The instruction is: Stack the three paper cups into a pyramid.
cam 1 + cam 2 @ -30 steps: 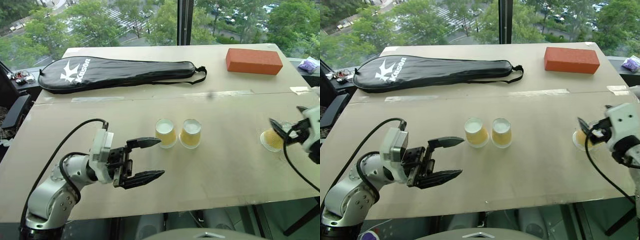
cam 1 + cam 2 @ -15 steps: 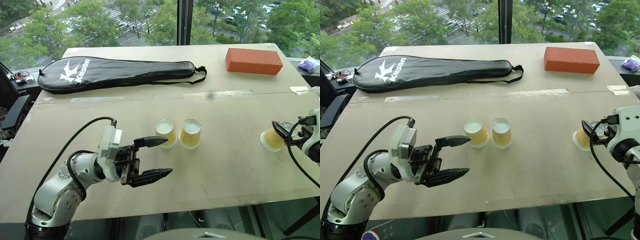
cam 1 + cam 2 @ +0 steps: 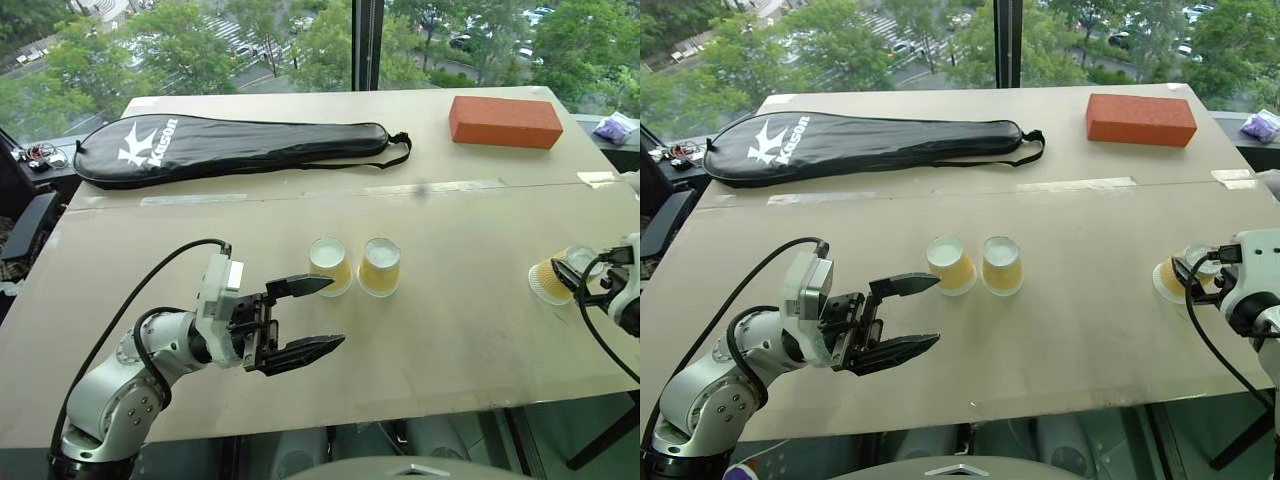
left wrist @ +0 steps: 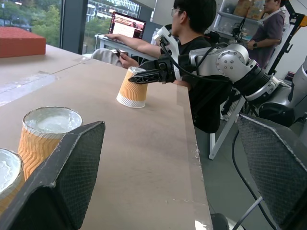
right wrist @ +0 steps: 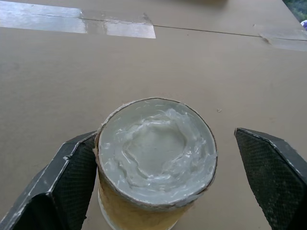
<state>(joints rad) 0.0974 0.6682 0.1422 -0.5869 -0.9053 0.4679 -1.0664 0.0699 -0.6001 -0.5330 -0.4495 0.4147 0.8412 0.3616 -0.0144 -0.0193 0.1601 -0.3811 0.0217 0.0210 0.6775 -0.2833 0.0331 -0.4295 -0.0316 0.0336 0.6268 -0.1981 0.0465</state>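
The right gripper (image 5: 158, 191) has its two black fingers spread wide, one on each side of a paper cup (image 5: 156, 160) that stands upside down near the right edge of the table (image 3: 450, 340). One finger (image 5: 62, 187) looks to be right against the cup's wall, but the other finger is well apart from it, so the cup is not squeezed or held.

The left gripper (image 3: 312, 318) is wide open too and holds nothing. It hangs just above the table, pointing toward the middle. The other two paper cups (image 3: 330, 266) (image 3: 380, 266) stand upside down, side by side and almost touching, in the middle of the table. The nearer one is just past the left gripper's upper finger.
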